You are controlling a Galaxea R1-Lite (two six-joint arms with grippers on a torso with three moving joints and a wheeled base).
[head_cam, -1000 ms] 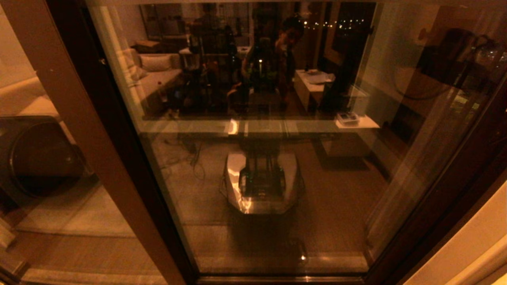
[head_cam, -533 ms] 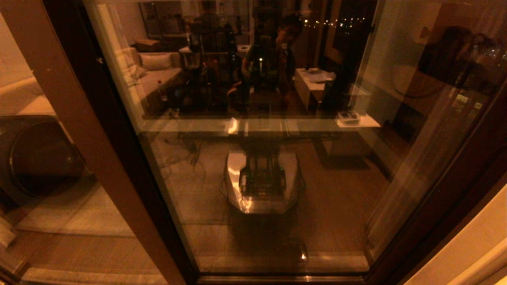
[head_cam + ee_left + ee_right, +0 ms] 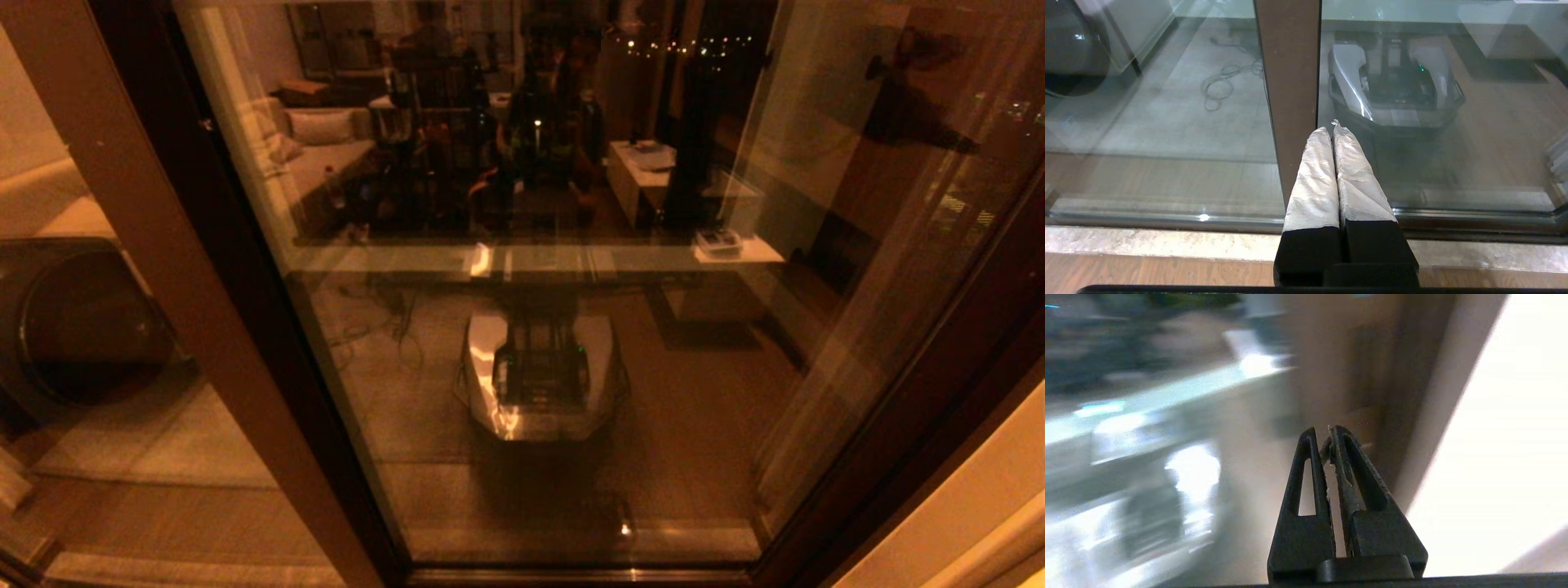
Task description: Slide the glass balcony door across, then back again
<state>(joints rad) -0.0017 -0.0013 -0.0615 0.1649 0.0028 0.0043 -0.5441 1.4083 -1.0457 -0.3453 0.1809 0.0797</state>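
Note:
The glass balcony door (image 3: 571, 367) fills the middle of the head view, a reflective pane showing my own base mirrored in it. Its dark brown frame (image 3: 939, 392) runs down the right side; I cannot make out the handle. In the left wrist view my left gripper (image 3: 1331, 127) is shut and empty, its foil-wrapped fingers (image 3: 1314, 175) low down in front of the lighter brown post (image 3: 1288, 81). In the blurred right wrist view my right gripper (image 3: 1327, 433) is shut and empty, close to the door's dark stile (image 3: 1404, 375). Neither gripper shows directly in the head view.
The wide lighter-brown post (image 3: 155, 245) of the fixed panel stands at the left, with a dark round object (image 3: 82, 327) behind its glass. A pale wall (image 3: 980, 506) borders the door at the right. The floor track (image 3: 1474, 214) and stone sill (image 3: 1147, 241) run along the bottom.
The dark mirrored shape of my right arm at the glass's upper right has shifted and changed form. The person's reflection has moved away. The door frame stays where it was.

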